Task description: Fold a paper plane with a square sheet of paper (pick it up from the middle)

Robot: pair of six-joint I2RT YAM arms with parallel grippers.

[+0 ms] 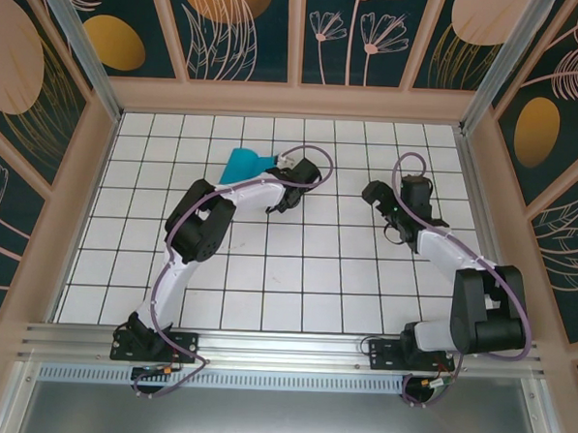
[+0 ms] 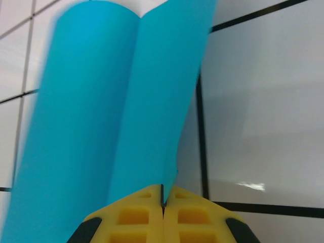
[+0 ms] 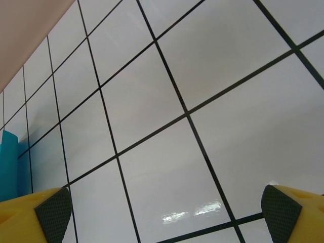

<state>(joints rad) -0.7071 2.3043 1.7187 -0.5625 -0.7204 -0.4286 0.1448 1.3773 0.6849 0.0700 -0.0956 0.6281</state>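
The sheet of paper (image 2: 101, 101) is clamped mid-crease by the left gripper (image 2: 163, 202) — the right gripper (image 3: 167, 215) is spread, empty; most folds remain.

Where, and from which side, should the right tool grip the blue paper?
Probably the free end of the square sheet of paper, opposite the shut left tool. Come edge-on with the open right tool: the sheet is bent along a crease.

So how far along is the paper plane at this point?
Early. Done: the square sheet of paper shows one lengthwise fold. In hand: the left gripper is shut on it. Remaining: no pointed nose or wings yet, and the right gripper hangs open and empty over the table, apart from the sheet.
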